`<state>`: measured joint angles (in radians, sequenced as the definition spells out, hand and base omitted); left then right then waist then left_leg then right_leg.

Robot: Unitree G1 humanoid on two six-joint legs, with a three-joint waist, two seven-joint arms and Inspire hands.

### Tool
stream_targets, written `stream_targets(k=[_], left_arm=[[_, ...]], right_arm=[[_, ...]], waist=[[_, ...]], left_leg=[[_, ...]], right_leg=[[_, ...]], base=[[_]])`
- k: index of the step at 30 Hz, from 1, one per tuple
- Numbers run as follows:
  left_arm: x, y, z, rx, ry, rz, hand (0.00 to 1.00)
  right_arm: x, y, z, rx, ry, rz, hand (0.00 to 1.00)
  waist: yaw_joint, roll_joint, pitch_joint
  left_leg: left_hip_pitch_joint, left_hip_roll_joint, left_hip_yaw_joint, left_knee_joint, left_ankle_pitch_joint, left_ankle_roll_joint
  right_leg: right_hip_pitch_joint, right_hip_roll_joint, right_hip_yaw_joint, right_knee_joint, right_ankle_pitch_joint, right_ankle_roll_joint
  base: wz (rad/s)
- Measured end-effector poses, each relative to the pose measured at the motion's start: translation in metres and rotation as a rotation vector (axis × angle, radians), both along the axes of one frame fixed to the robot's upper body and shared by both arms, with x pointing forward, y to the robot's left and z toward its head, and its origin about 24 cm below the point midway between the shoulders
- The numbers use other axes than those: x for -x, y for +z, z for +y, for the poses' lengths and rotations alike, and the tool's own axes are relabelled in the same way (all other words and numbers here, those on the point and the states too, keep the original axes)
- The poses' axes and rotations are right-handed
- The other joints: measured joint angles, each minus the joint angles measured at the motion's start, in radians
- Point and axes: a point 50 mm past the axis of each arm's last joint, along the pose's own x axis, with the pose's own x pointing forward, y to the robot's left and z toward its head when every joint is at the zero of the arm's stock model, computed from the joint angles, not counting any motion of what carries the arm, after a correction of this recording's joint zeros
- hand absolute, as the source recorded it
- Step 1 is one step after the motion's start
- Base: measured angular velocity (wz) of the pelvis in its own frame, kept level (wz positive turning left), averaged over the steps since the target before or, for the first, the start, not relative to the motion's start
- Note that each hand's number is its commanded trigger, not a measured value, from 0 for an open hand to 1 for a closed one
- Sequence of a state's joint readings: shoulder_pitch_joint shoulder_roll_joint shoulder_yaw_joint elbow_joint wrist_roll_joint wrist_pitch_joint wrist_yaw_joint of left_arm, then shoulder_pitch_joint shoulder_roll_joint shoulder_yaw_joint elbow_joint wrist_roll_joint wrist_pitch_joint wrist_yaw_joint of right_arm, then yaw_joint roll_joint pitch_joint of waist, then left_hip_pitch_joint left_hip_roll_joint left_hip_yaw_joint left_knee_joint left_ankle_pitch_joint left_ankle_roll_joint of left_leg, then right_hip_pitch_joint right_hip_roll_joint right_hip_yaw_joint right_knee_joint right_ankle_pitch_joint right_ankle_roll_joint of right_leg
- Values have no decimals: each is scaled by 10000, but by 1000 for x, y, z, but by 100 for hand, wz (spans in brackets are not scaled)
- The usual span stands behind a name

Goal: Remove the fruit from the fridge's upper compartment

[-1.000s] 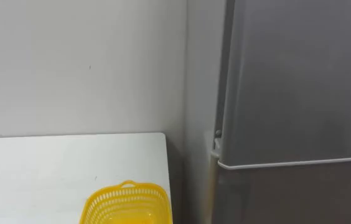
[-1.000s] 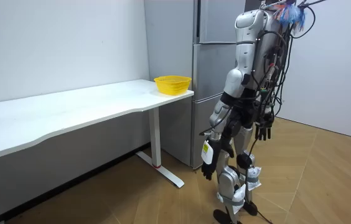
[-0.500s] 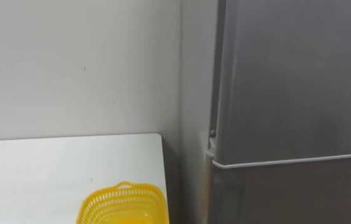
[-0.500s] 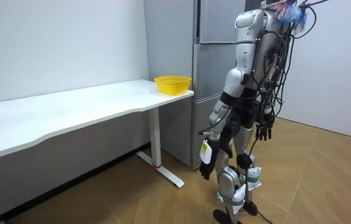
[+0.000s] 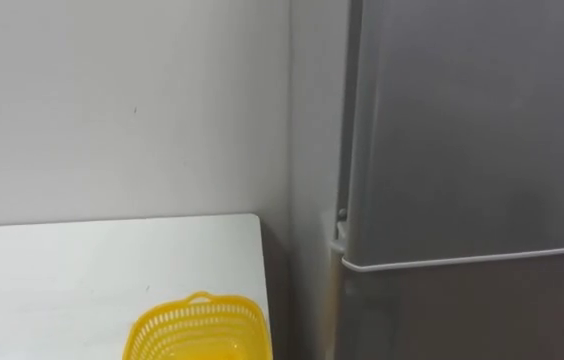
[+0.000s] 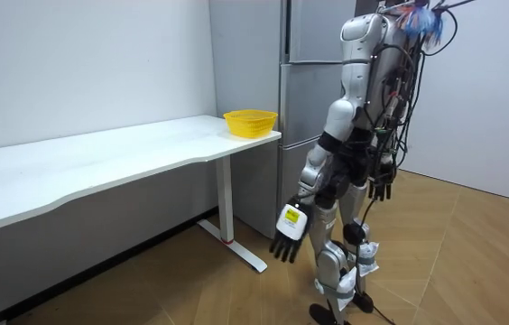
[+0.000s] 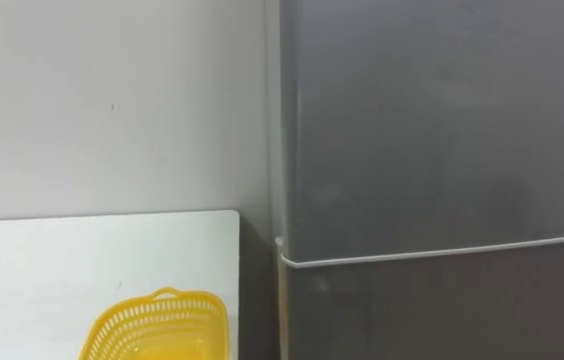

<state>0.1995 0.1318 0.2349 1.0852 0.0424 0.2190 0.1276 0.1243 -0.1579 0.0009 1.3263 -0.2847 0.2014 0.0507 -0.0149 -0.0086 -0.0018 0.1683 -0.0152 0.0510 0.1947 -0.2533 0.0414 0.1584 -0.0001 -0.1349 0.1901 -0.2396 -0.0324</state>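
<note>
White table [image 5: 92, 270] carries the yellow basket [image 5: 197, 330] at seven o'clock of your eye view. The fridge [image 6: 304, 117] stands at three o'clock, its upper door [image 5: 472, 130] closed. Your left hand [image 6: 289, 236] hangs spread and empty above the wooden floor [image 6: 191, 289]. Your right hand [image 6: 379, 190] seems relaxed, holding nothing.

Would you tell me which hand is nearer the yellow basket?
Left. The left hand is held out, lower than the yellow basket; the right hand hangs beyond the body, farther off.
</note>
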Motion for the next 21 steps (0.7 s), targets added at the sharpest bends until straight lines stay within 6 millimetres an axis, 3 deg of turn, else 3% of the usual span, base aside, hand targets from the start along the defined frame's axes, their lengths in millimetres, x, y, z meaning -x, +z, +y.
stream_targets(k=[4,10,14,21], left_arm=[[-24,13,21,-1383,4020,-2342,0],[-46,38,49,-3094,7594,-4509,0],[-53,54,60,-3825,8923,-5399,0],[-77,101,84,-5627,10526,-7728,0]], right_arm=[[-8,2,-10,500,-642,-646,0],[-3,5,-19,920,-964,-911,0],[-5,5,-19,925,-954,-1111,0],[-4,6,-20,1108,-722,-1378,0]], waist=[[88,23,5],[527,29,-1],[565,68,-40],[858,136,-93]], left_leg=[[-12,1,-59,-12,5,-9],[-1,13,-30,-121,17,-28],[-34,3,-33,-120,17,-28],[-11,-15,-33,-104,18,-29]], right_leg=[[11,9,-41,-3,3,-7],[-64,29,-55,27,11,-18],[-162,10,-60,140,16,-21],[-175,20,67,136,16,-20]], base=[[4],[-3],[-1],[-3]])
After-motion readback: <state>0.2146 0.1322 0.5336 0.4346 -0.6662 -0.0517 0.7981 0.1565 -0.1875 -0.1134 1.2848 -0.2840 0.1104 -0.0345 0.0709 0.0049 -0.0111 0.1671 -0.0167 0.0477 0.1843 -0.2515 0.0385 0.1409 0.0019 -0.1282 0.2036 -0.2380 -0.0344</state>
